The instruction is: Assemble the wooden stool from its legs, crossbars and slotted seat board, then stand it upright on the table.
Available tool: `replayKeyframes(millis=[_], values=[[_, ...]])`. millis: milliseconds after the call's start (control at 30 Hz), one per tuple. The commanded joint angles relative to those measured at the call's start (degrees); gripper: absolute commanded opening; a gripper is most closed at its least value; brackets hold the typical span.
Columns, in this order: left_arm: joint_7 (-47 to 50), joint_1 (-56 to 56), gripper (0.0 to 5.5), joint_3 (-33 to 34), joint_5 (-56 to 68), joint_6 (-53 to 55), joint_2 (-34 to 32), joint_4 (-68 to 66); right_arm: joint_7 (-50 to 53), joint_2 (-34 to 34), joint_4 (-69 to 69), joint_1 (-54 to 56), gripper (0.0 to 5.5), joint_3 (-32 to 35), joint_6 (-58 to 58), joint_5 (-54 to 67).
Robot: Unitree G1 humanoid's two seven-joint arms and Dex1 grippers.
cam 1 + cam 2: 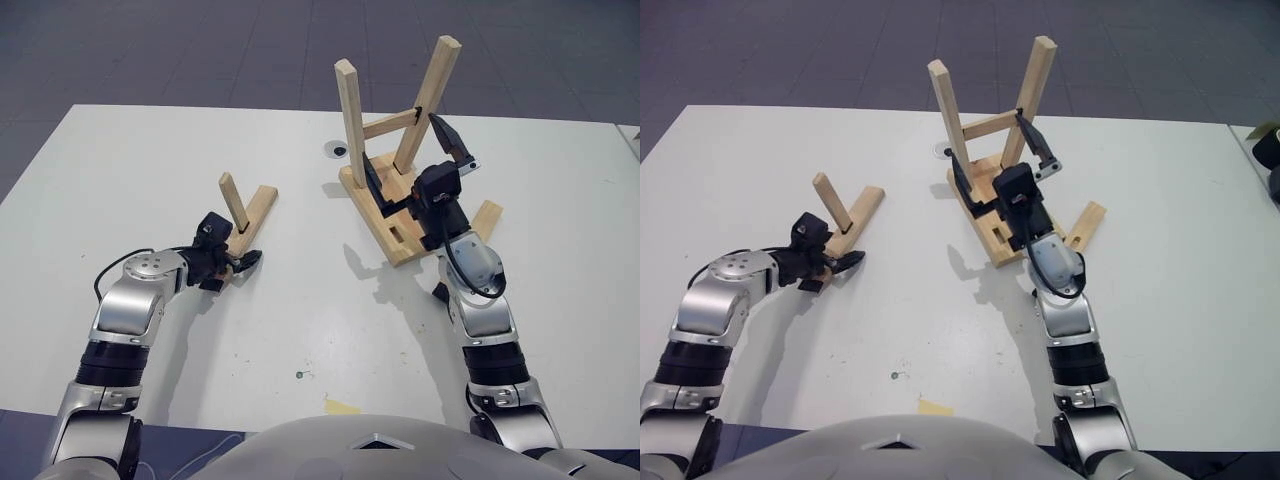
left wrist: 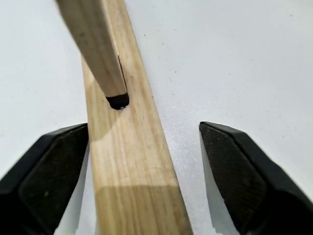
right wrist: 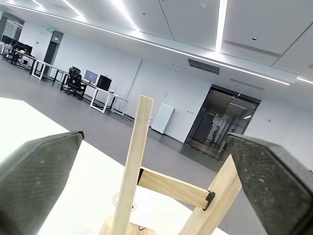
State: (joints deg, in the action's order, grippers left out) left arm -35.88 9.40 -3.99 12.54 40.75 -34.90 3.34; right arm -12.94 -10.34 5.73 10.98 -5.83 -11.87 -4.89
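Two robot grippers work at a half-built pale wooden stool on a white tabletop (image 1: 150,170).
The left gripper (image 2: 144,147) has its jaws apart, straddling a pale wooden bar (image 1: 255,215) that lies flat at the near left; one jaw sits just beside the bar's edge and the other is apart from it. A short wooden stick (image 1: 233,198) rises from a dark slot in that bar. The right gripper (image 1: 413,162) has its jaws spread wide and gripping nothing, raised at the near side of two long wooden legs (image 1: 350,110). These legs stand up from a slotted wooden seat board (image 1: 395,240) lying right of centre and are joined by a wooden crossbar (image 1: 390,124). A loose wooden piece (image 1: 487,215) lies just right of the board.
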Motion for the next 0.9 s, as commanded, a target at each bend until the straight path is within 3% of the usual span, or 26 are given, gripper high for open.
replayKeyframes(millis=[33, 333, 433, 600, 700, 900], values=[[-2.8, -0.3, 3.41, -3.3, -1.7, 2.6, -3.4, 1.0, 0.6, 0.4, 0.6, 0.6, 5.4, -0.1, 0.3, -0.3], [-3.2, 0.0, 2.1, -5.2, -3.5, 0.5, -4.4, 0.2, 0.7, 0.5, -0.1, 1.1, 5.4, -0.1, -0.3, -0.8], [0.7, 3.3, 2.1, -0.5, -2.1, -3.5, -0.7, 0.0, 0.6, 0.3, -0.4, 1.5, 5.4, 0.1, -0.2, -0.6], [17.4, 14.6, 2.09, 10.2, -3.5, -21.6, 8.3, -0.9, 0.8, 1.6, 0.7, 3.7, 5.4, 3.5, 3.8, 4.7], [19.3, 17.8, 2.09, 9.4, -6.0, -31.1, 9.5, 2.9, -0.5, 3.2, 3.4, 6.3, 5.4, 6.3, 10.1, 14.1], [9.7, 18.8, 2.09, 0.9, -8.6, -41.0, 7.1, 9.1, -3.6, 4.4, 14.6, 9.8, 5.4, 12.3, 36.1, 56.3]])
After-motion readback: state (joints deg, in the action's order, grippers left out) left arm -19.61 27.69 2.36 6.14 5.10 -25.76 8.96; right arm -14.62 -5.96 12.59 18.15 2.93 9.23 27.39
